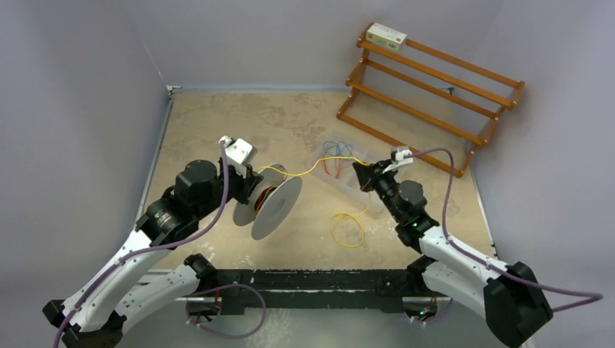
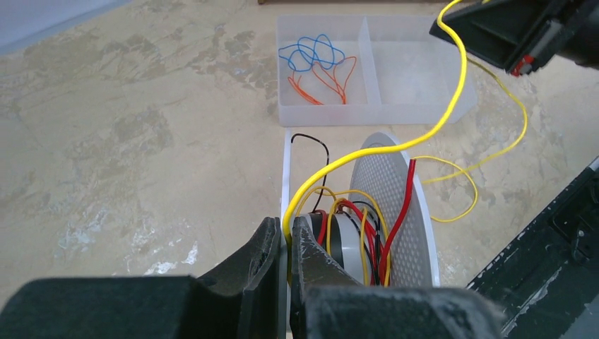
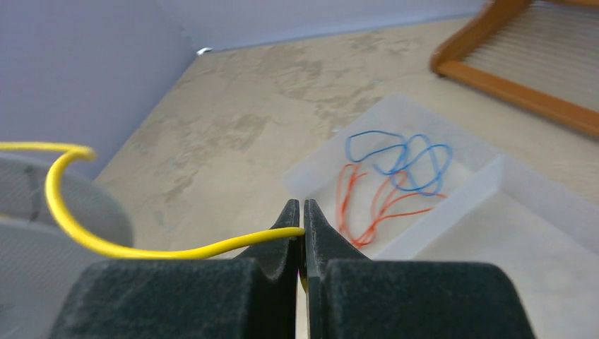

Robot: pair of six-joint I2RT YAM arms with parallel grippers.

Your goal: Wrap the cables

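Observation:
The yellow cable (image 1: 304,172) runs from a grey two-disc spool (image 1: 279,203) across to my right gripper (image 1: 360,168), which is shut on it. In the right wrist view the cable (image 3: 141,248) enters between the closed fingertips of the right gripper (image 3: 302,227). A loose yellow loop (image 1: 348,229) lies on the table below the right gripper. My left gripper (image 1: 251,191) holds the spool off the table. In the left wrist view the left gripper (image 2: 286,236) is shut on the spool's white flange (image 2: 286,169), with the cable (image 2: 452,99) rising beside the fingers. Yellow, red and black turns sit on the spool's hub (image 2: 353,236).
A clear two-part tray (image 1: 347,183) lies behind the cable, with thin blue wires (image 2: 311,53) and red wires (image 2: 328,81) in its left compartment. A wooden rack (image 1: 428,87) stands at the back right with a small box (image 1: 386,35) on top. Grey walls close the left and back sides.

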